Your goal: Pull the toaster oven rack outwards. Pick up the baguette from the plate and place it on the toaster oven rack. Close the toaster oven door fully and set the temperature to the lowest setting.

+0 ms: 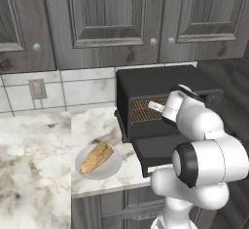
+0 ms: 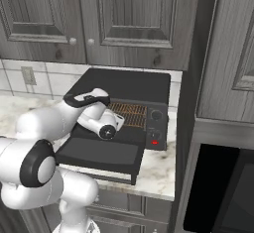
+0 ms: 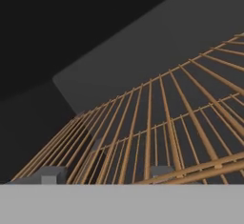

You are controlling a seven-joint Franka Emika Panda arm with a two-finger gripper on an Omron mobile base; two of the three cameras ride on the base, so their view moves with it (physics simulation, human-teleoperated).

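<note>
No brand, label or readable writing shows on the boxy matte black toaster oven [image 1: 160,84]. Its dark drop-down door [image 2: 99,155] lies open and flat. Inside the cavity sits the copper-brown wire-mesh rack [image 2: 130,114]. The white arm's two-finger gripper [image 3: 102,176] reaches into the opening; its dark fingertips [image 3: 50,175] sit at the rack's front edge with wires crossing over them, but whether they have closed on the rack I cannot tell. The short golden-tan baguette [image 1: 96,157] lies on the small round white plate [image 1: 113,168], left of the oven on the marble counter [image 1: 34,150].
</note>
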